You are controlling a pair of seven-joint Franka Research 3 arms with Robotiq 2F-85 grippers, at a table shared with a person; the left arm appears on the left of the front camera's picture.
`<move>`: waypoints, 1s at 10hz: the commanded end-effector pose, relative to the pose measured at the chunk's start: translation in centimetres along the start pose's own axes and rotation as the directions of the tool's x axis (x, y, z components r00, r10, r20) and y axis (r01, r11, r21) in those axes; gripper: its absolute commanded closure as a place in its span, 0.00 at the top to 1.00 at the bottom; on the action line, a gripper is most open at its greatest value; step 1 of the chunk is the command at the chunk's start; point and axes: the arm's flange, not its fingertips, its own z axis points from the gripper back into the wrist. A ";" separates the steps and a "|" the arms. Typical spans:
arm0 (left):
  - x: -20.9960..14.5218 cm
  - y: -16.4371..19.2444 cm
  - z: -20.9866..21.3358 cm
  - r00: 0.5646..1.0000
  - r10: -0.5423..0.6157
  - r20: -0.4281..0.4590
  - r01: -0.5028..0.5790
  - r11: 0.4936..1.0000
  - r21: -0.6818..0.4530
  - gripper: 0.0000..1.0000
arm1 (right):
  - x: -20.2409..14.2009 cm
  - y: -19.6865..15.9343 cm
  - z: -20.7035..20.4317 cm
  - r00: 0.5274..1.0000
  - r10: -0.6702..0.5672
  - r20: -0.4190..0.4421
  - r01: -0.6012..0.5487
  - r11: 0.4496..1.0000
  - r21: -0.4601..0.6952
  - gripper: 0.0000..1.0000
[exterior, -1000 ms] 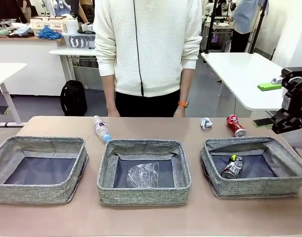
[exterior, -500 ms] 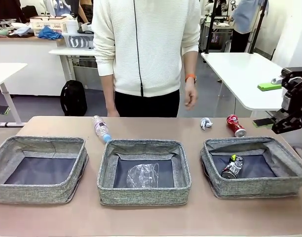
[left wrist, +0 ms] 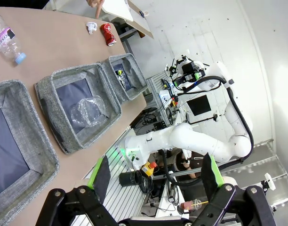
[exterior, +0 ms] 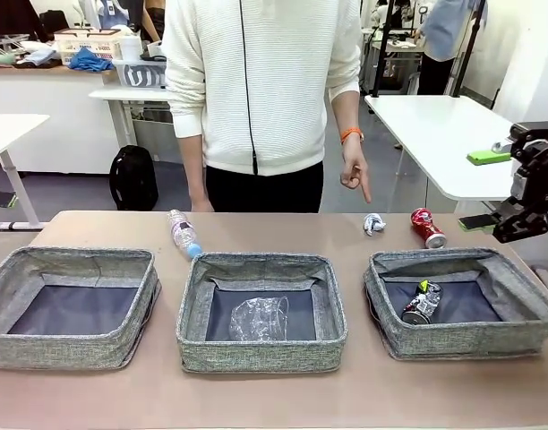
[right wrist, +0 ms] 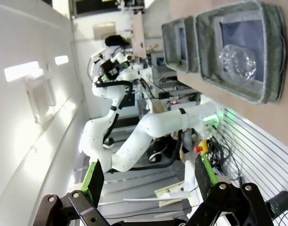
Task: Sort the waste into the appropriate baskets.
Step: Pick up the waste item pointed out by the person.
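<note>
- we record three grey woven baskets standing in a row along the near side of the surface point(exterior: 274, 399), each apart from its neighbour.
- left basket point(exterior: 68, 351): its dark blue-grey bottom lies bare from wall to wall.
- middle basket point(exterior: 261, 354): it holds the clear plastic cup point(exterior: 261, 318), which lies crumpled on the bottom near the centre.
- right basket point(exterior: 471, 339): it holds the crushed dark can point(exterior: 422, 303), which lies on the bottom in the half nearer the middle basket.
- the bottle point(exterior: 183, 233) lies on its side on the surface, outside the baskets, just behind the far left corner of the middle basket, with its blue cap towards that basket.
- the paper wad point(exterior: 373, 224) sits on the surface behind the far left corner of the right basket.
- the crushed red can point(exterior: 428, 227) lies on the surface just behind the right basket's far rim, beside the paper wad but apart from it.
- a person stands at the far side of the surface; one hand point(exterior: 353, 170) hangs with the forefinger pointing down, above the paper wad and not touching it.
- left tool point(left wrist: 156, 165): jaws spread wide, nothing between the green pads, held well clear of the baskets.
- right tool point(right wrist: 146, 167): jaws spread wide, nothing between the pads; in the front view it is raised at the right edge, above and behind the right basket.
</note>
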 end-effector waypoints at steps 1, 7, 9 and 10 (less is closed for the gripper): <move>0.1 -0.3 -0.1 1.000 -0.007 0.009 0.007 1.000 -0.018 1.00 | 0.2 0.3 0.0 1.000 -0.002 0.005 0.002 1.000 0.016 1.00; 0.1 -0.3 -0.1 1.000 -0.007 0.009 0.007 1.000 -0.018 1.00 | 7.7 0.0 -4.1 0.862 0.062 0.503 0.426 0.447 -0.787 1.00; 0.1 -0.3 -0.1 1.000 -0.007 0.009 0.007 1.000 -0.018 1.00 | 9.0 0.4 -4.9 0.888 0.147 0.437 0.421 0.126 -0.898 1.00; 0.1 -0.3 -0.1 1.000 -0.007 0.009 0.007 1.000 -0.018 1.00 | 9.1 0.6 -4.8 0.897 0.161 0.412 0.396 0.120 -0.910 1.00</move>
